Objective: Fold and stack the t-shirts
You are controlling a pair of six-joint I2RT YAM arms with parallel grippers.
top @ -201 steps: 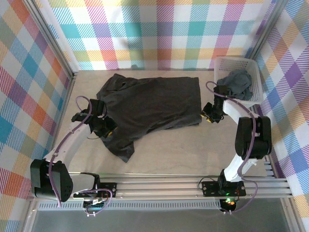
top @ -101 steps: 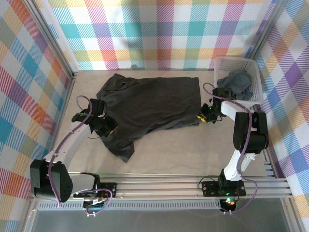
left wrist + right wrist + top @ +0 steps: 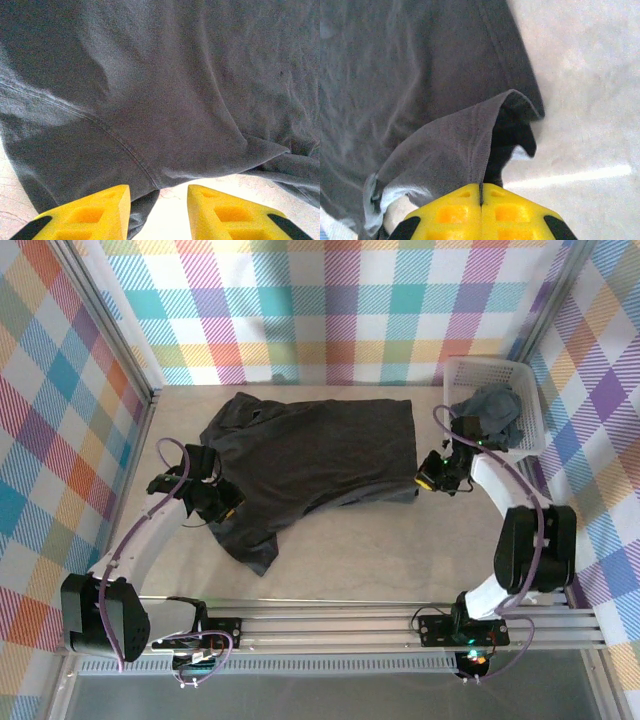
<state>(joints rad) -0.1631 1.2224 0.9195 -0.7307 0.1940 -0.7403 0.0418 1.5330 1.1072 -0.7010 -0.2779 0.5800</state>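
Here, the pale surface (image 3: 400, 550) is carrying a dark t-shirt (image 3: 310, 455), which is lying spread out and rumpled across its middle, one sleeve trailing toward the near edge. At the far right corner a white lattice basket (image 3: 532, 418) is holding a second grey t-shirt (image 3: 495, 405) in a crumpled heap. The right gripper (image 3: 422, 478) is sitting at the spread shirt's right hem corner, its yellow fingers (image 3: 455, 212) pressing together and pinching a raised fold of that hem. The left gripper (image 3: 225, 508) is hovering at the shirt's left side by the sleeve, its fingers (image 3: 220, 212) standing apart with the cloth's edge just beyond their tips and nothing clamped between them.
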